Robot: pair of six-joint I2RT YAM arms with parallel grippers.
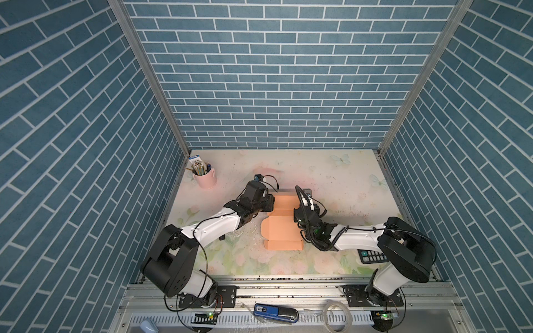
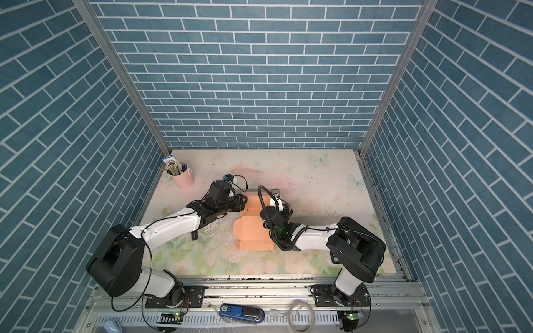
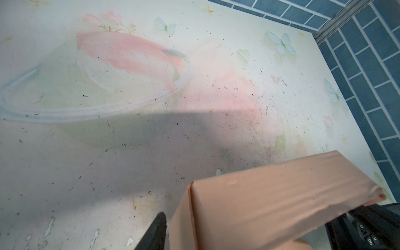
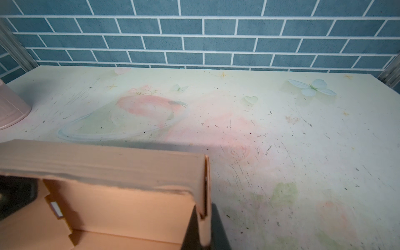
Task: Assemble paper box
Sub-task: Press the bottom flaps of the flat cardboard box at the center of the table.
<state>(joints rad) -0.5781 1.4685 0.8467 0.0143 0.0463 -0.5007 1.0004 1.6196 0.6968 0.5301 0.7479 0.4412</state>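
Paper box (image 1: 281,230): peach-orange card, mid-table (image 1: 331,178), between both arms. Near panels flat on the surface, far end folded up into walls.

Right gripper (image 4: 204,229): closed, pinching the raised side wall on its own side, one finger (image 4: 219,229) outside the card.

Left gripper (image 1: 271,203): at the far-left corner, jaws apart astride the raised wall; clamped or merely around it, cannot tell.

Pink cup (image 1: 205,177) of pens in the far left corner, well apart. Black calculator (image 1: 372,256) under the right arm's elbow, partly hidden.
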